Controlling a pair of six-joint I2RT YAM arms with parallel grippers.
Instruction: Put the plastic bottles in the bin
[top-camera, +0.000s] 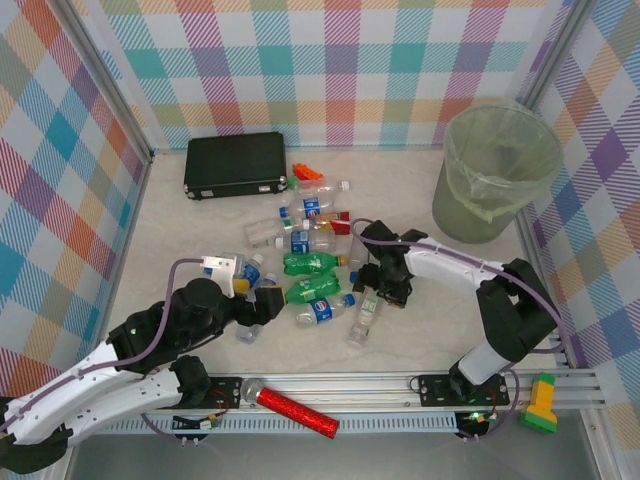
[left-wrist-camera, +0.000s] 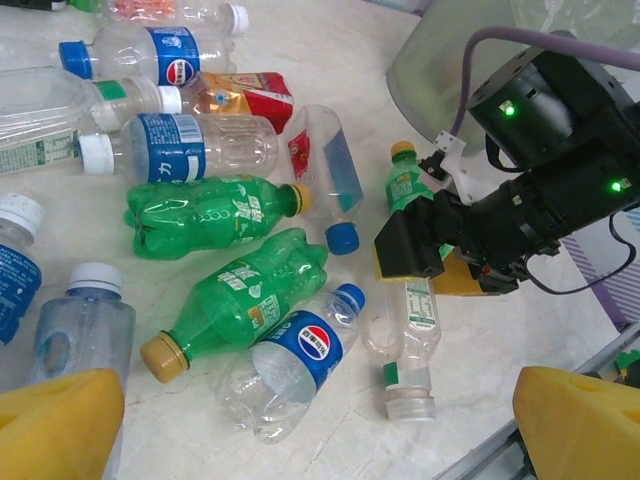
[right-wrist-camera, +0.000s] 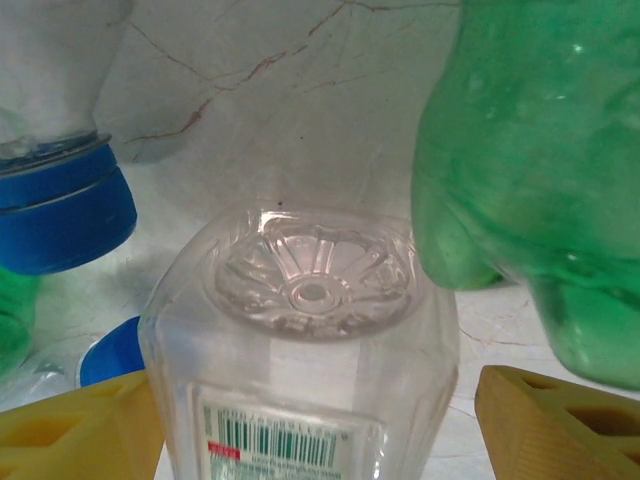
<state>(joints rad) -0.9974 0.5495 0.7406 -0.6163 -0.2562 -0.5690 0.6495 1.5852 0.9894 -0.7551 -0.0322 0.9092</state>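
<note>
Several plastic bottles (top-camera: 310, 262) lie in a heap mid-table: clear ones with blue labels, and green ones (left-wrist-camera: 215, 215). The bin (top-camera: 497, 172), lined with pale green plastic, stands at the far right. My right gripper (top-camera: 383, 290) is low over a clear white-capped bottle (left-wrist-camera: 408, 335). Its yellow fingers (right-wrist-camera: 560, 420) stand open on either side of that bottle's base (right-wrist-camera: 310, 290), with a gap on the right. My left gripper (left-wrist-camera: 320, 440) is open wide at the heap's near left, and a blue-labelled cola bottle (left-wrist-camera: 300, 355) lies ahead of it.
A flat black case (top-camera: 235, 165) and small orange bricks (top-camera: 308, 174) lie at the back. A red glittery cylinder (top-camera: 295, 410) rests on the front rail, and a green-yellow block (top-camera: 541, 405) sits at its right end. Checked walls close in three sides.
</note>
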